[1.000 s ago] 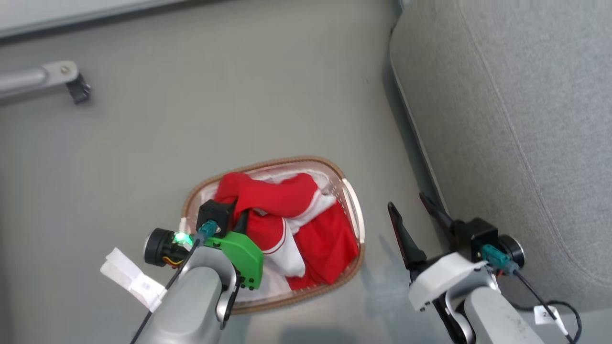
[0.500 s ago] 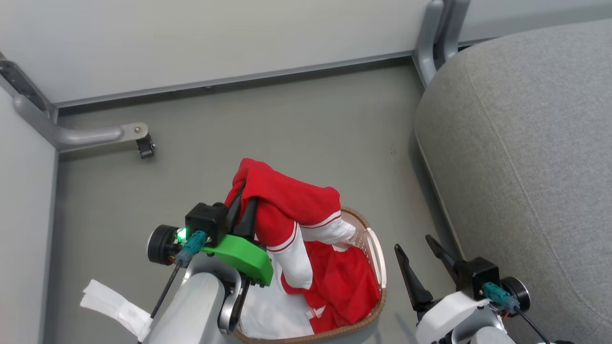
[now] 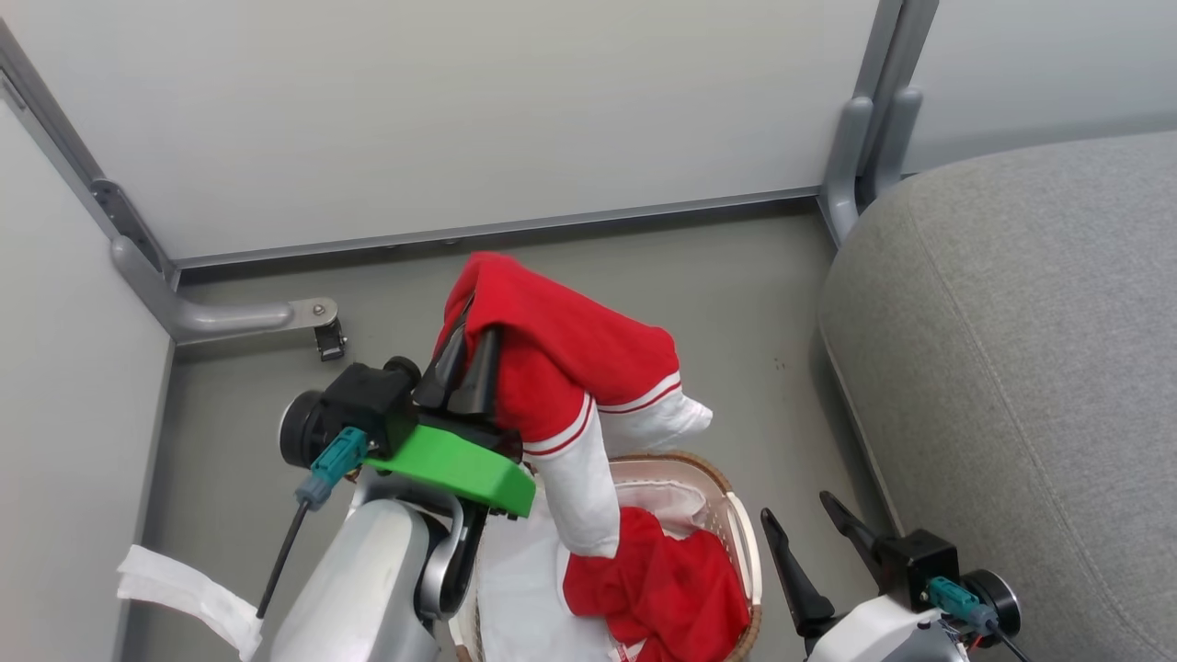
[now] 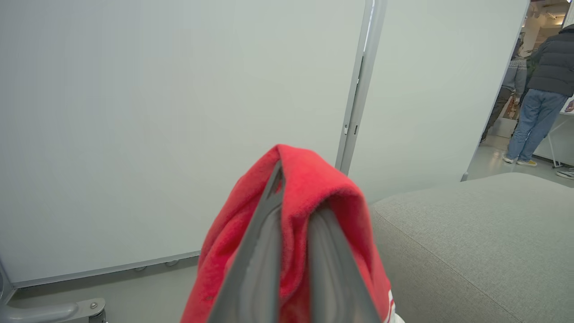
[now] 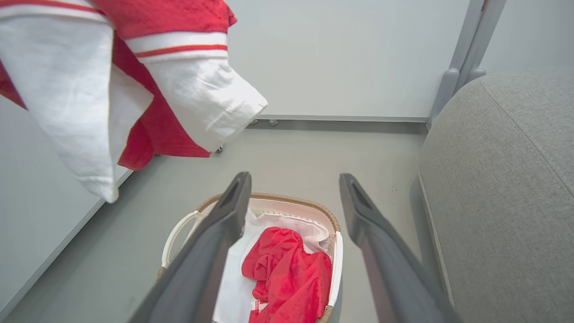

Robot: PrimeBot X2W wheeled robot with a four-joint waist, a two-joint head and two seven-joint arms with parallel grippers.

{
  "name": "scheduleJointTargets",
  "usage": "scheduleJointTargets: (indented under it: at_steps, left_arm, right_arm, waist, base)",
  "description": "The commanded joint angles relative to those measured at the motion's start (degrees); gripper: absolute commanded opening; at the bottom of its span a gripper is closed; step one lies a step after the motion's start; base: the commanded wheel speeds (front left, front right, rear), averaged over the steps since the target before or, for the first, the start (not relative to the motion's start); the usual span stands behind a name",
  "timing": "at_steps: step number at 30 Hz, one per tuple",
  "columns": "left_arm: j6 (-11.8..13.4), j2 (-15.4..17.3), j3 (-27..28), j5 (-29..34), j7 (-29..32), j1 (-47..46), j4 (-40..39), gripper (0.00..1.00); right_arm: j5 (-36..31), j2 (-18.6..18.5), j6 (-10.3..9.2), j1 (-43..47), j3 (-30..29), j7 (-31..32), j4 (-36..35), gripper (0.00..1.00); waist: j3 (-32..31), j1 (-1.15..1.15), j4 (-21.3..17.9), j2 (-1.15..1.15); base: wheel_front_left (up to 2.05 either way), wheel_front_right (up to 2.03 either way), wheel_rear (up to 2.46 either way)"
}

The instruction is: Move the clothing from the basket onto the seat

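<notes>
My left gripper (image 3: pixel 464 354) is shut on a red jersey (image 3: pixel 561 354) with white striped sleeves, held high above the basket (image 3: pixel 736 529); the red cloth (image 4: pixel 296 197) drapes over both fingers in the left wrist view. The jersey's sleeves (image 5: pixel 197 89) hang at the top left of the right wrist view. A second red jersey (image 5: pixel 287 273) lies crumpled in the basket (image 5: pixel 334 269) on the white liner (image 5: pixel 233 278). My right gripper (image 3: pixel 809 529) stands open beside the basket, its fingers (image 5: pixel 233 211) spread with nothing between them. The grey seat (image 3: pixel 1011 368) fills the right side.
Pale partition walls (image 3: pixel 460 119) with grey metal posts (image 3: pixel 869 119) and a floor bracket (image 3: pixel 239 317) close off the corner behind the basket. A white paper tag (image 3: pixel 184 598) hangs off my left arm. People (image 4: pixel 542 85) stand far off beyond the partition. Grey floor (image 3: pixel 736 276) lies between basket and seat.
My left gripper has lifted the red jersey from inside the basket to well above it. The head camera has tilted up, bringing the walls into view. The right gripper stays open.
</notes>
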Motion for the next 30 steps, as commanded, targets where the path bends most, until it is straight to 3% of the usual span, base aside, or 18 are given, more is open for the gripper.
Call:
scheduleJointTargets:
  at_steps: [1, 11, 21, 30]
  left_arm:
    - [0.2, 0.1, -0.3, -1.0, -0.1, 0.1, -0.9, 0.0]
    - [1.6, 0.1, -2.1, -1.7, -0.1, -0.7, -2.6, 0.0]
    - [1.6, 0.1, -3.4, -2.4, -0.1, -0.1, -1.8, 0.0]
    - [1.5, 0.1, -6.9, -3.6, -0.1, -1.1, -1.3, 0.0]
  right_arm:
    - [0.2, -0.3, -0.04, 1.1, 0.0, -0.1, -0.1, 1.0]
    - [-0.9, -0.3, -0.03, -2.0, 2.8, -0.1, -4.0, 1.0]
    - [-0.5, -5.9, -0.04, -17.3, 18.3, -0.1, -3.2, 1.0]
    - [3.5, -6.3, -0.04, -29.9, 29.0, -0.1, 3.3, 1.0]
  waist:
    - [-0.4, 0.0, 0.0, -0.01]
    - [-0.3, 0.0, -0.5, -0.01]
    - [0.7, 0.0, -0.9, -0.01]
    - [1.7, 0.0, 0.9, -0.01]
  base:
    - [0.0, 0.0, 0.0]
    - [0.0, 0.0, 0.0]
    - [0.0, 0.0, 0.0]
    - [0.0, 0.0, 0.0]
